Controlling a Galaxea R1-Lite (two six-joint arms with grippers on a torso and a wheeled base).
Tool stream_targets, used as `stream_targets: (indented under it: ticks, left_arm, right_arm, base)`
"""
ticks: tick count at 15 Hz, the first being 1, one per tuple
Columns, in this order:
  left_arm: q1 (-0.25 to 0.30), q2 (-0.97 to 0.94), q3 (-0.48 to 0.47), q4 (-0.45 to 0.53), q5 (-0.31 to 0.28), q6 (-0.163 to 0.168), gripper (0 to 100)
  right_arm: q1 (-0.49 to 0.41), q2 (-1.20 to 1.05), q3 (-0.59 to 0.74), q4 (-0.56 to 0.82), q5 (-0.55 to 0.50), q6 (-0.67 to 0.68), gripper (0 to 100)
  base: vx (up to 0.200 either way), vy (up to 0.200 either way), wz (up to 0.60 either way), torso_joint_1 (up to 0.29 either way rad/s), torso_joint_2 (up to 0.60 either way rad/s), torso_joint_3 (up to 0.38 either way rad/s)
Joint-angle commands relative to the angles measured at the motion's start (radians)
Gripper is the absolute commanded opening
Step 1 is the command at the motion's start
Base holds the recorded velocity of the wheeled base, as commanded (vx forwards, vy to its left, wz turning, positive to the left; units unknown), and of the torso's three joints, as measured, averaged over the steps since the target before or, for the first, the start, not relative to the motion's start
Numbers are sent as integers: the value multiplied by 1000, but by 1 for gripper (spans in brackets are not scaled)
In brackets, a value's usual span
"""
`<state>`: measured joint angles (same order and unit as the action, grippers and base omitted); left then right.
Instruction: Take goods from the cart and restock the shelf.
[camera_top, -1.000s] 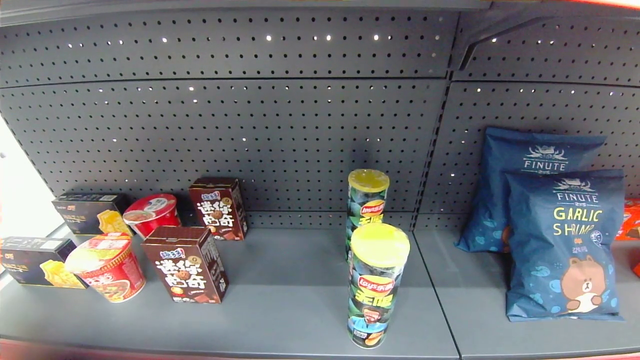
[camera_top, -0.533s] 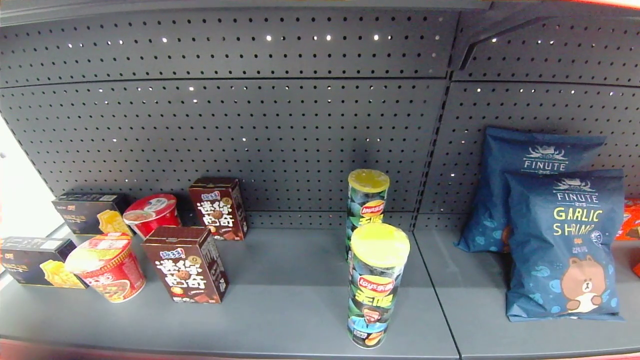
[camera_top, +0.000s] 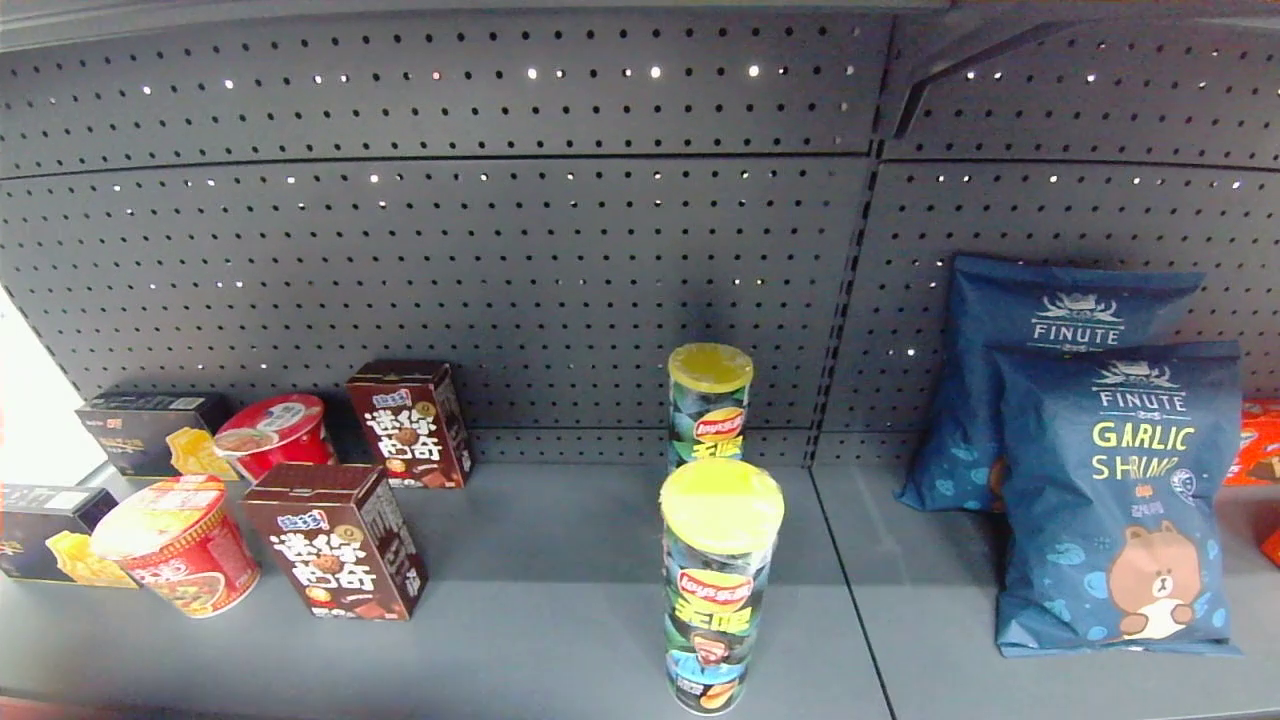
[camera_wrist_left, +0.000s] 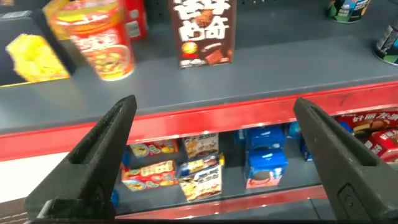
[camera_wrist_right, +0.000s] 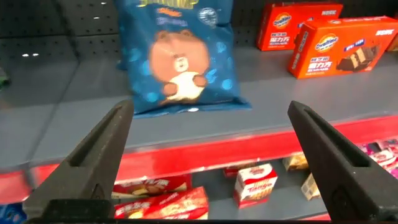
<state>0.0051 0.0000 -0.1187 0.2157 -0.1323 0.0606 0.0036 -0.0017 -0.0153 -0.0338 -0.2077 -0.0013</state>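
Partly stocked: shelf carries chip cans, cookie boxes and blue snack bags just beyond left gripper and right gripper, both spread wide and empty at its front edge, so nothing is in hand and restocking seemingly remains.

My widest opening on the shelf lies between the near brown box, left, and the two chip cans standing one behind the other. Right of the cans, a narrower lane reaches the blue bags. Far left looks crowded, perhaps impassable.
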Motion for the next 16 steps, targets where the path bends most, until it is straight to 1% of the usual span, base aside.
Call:
stream_targets:
  ticks: [1, 11, 14, 16]
  left_arm:
    - [-2, 0, -1, 1, 0, -4, 100]
    - [-2, 0, -1, 1, 0, -12, 100]
    - [-2, 0, -1, 1, -1, -1, 100]
    - [-2, 0, -1, 1, -1, -2, 100]
  right_arm:
    - [-2, 2, 0, -3, 1, 0, 100]
    - [-2, 2, 0, -3, 1, 0, 100]
    - [-2, 2, 0, -3, 1, 0, 100]
    - [-2, 2, 0, -3, 2, 1, 100]
  base:
    - [0, 0, 0, 0, 0, 0]
    - [0, 0, 0, 0, 0, 0]
    - [0, 0, 0, 0, 0, 0]
    - [0, 0, 0, 0, 0, 0]
